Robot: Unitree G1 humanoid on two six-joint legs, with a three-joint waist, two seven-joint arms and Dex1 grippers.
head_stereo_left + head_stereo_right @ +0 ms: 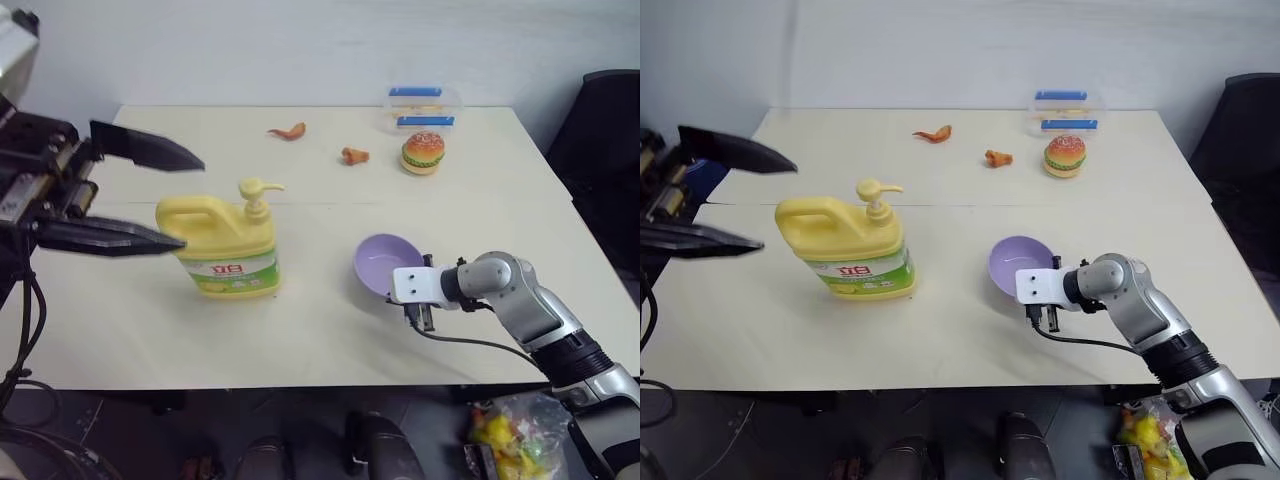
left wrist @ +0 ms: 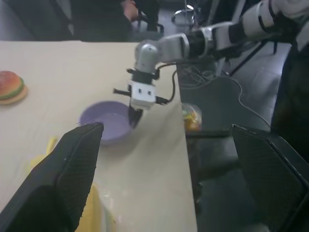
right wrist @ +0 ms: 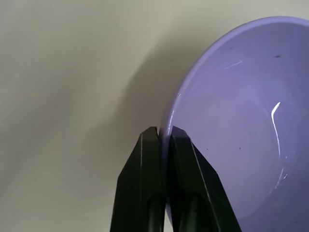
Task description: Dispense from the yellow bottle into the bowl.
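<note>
The yellow bottle (image 1: 225,245) stands upright on the left half of the table (image 1: 300,340), its pump nozzle pointing right. My left gripper (image 1: 193,202) hangs open in the air to the left of the bottle, its two black fingers (image 1: 140,148) spread wide and touching nothing. The lilac bowl (image 1: 380,262) sits on the table to the right of the bottle. My right gripper (image 3: 164,131) is shut on the bowl's near right rim, with the rim pinched between the fingertips. In the left wrist view the same grip shows at the bowl (image 2: 104,125).
At the table's far right are a toy burger (image 1: 423,152) and a clear container with blue lids (image 1: 421,108). Two small orange pieces (image 1: 288,131) (image 1: 354,155) lie at the far middle. A black chair (image 1: 600,160) stands right of the table, and a bag (image 1: 515,430) lies on the floor.
</note>
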